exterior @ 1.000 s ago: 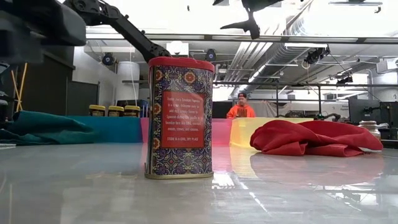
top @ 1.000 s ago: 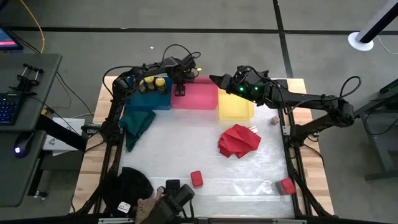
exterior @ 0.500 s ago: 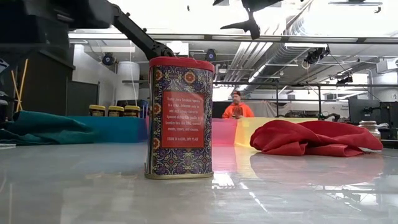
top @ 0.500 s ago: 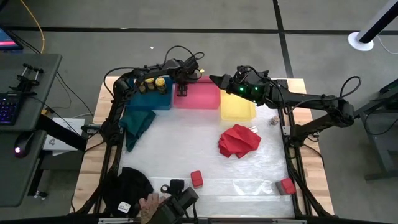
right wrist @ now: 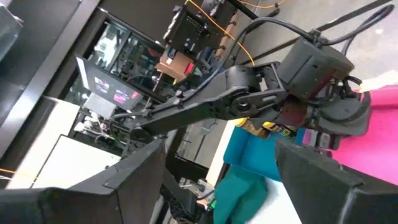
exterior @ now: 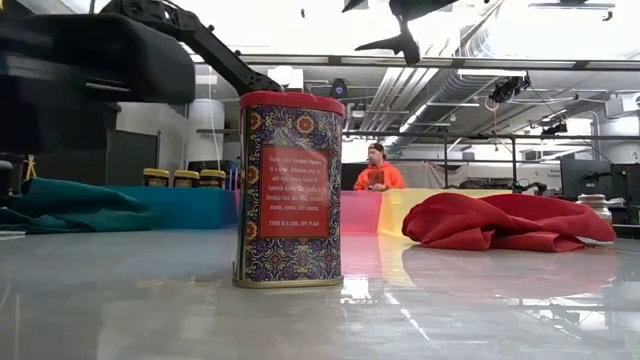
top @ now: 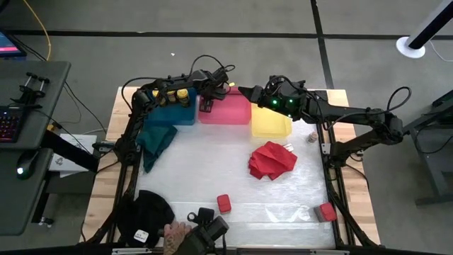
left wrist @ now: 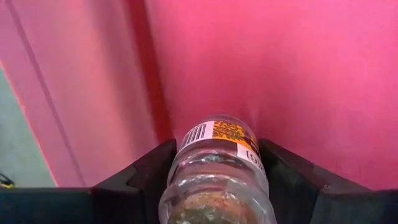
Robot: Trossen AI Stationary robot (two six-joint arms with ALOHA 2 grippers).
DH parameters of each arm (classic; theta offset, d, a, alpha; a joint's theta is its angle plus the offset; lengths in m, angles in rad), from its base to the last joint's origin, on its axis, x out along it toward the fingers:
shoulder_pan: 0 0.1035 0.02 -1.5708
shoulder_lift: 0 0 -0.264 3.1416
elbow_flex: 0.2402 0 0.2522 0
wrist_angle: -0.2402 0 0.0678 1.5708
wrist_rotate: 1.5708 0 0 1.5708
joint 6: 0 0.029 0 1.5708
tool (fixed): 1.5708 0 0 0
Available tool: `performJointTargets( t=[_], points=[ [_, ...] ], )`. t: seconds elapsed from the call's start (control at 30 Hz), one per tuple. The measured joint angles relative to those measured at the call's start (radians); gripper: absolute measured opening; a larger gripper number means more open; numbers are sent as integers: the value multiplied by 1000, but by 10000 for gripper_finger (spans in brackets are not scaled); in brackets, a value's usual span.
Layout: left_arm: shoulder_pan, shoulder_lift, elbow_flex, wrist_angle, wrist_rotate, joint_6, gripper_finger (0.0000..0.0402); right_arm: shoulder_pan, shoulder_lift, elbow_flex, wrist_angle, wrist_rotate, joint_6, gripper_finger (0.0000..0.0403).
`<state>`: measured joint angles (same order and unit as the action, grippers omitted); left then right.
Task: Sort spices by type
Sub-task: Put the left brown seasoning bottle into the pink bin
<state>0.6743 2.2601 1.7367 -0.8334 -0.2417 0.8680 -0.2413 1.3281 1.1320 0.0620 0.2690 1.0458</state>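
My left gripper (top: 207, 103) hangs over the pink bin (top: 230, 112), near the bin's left wall, and is shut on a small clear jar of brown spice (left wrist: 217, 168). My right gripper (top: 244, 91) hovers open above the far edge of the table, between the pink bin and the yellow bin (top: 269, 124). Yellow-lidded jars (top: 173, 95) stand in the blue bin (top: 170, 115). One red tin (top: 224, 203) stands upright near the table's near edge and fills the middle of the low view (exterior: 290, 190). A second red tin (top: 327, 211) sits at the near right corner. My left gripper pinches the clear jar between its two fingers (left wrist: 149, 177), one on each side of the glass body (left wrist: 205, 180). The fingers come from above, pointing down into the pink bin, with the jar lying along them. Whether the jar's far end touches the bin, I cannot tell.
A crumpled red cloth (top: 272, 159) lies right of centre and a teal cloth (top: 156, 142) lies by the blue bin. A person's hand with a dark device (top: 195, 234) is at the near edge. A person in orange (exterior: 378, 175) stands far behind the table.
My left gripper has edged slightly toward the table's near edge over the pink bin, keeping hold of the jar. The hand with the dark device at the near edge has shifted to the right.
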Motion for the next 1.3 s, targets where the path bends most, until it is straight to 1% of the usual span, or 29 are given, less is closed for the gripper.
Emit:
performJointTargets(
  t=[0.43, 0.57, 0.73, 0.87, 0.93, 1.03, 1.3],
  points=[
    [0, 4, -3, 17, 8, -57, 205, 0, 0, 0, -14, 0, 0, 296],
    [0, 5, -3, 32, 13, -90, 227, 0, 0, 0, -14, 0, 0, 296],
    [0, 5, -3, 32, 14, -83, 272, 0, 0, 0, -14, 0, 0, 296],
    [-1, 5, -3, 30, -14, -78, 296, 0, 0, 0, -14, 0, 0, 296],
    [-4, 5, -4, 29, -46, -70, 298, 0, 0, 0, -14, 0, 0, 296],
    [-4, -3, -5, 20, -54, -64, 296, 0, 0, 0, -14, 0, 0, 296],
    [-8, -18, 59, -10, -23, -50, 295, 0, 0, 0, -12, 0, 0, 296]
  ],
)
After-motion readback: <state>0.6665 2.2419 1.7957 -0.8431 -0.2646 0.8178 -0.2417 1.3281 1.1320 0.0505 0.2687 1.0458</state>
